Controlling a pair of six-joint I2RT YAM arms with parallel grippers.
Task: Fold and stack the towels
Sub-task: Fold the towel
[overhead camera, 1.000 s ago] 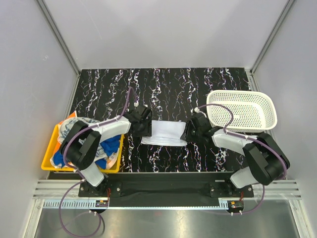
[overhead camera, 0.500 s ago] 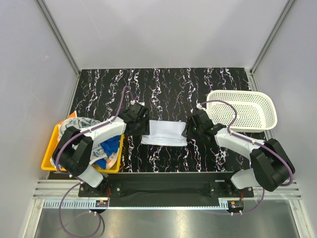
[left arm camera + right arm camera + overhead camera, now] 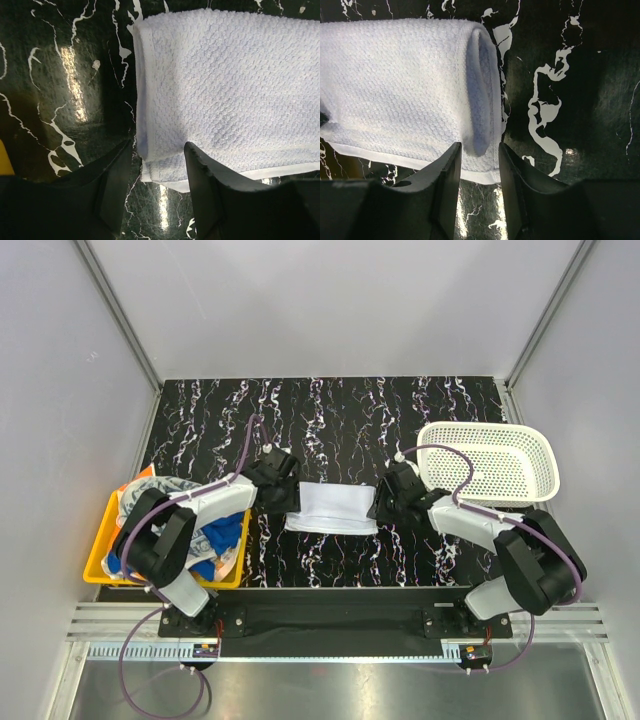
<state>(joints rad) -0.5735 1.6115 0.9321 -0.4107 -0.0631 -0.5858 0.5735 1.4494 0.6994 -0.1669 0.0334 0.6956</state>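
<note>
A folded off-white towel [image 3: 330,508] lies flat on the black marbled table [image 3: 340,420] between my two grippers. My left gripper [image 3: 283,492] is at its left end. In the left wrist view the towel's [image 3: 225,85] near left corner sits between the jaws of the open left gripper [image 3: 159,147], and neither finger presses it. My right gripper [image 3: 384,504] is at the right end. There the looped right edge of the towel [image 3: 395,85] lies between the parted jaws of the right gripper [image 3: 479,147]. More towels [image 3: 215,540], blue and patterned, are heaped in the yellow bin.
The yellow bin [image 3: 97,558] stands at the table's near left, partly under my left arm. A white perforated basket [image 3: 490,462] sits at the right, just beyond my right arm. Grey walls enclose the table on the left, right and far sides.
My left jaws have narrowed a little around the towel's corner. Both arms shifted only slightly, and the towel has not moved.
</note>
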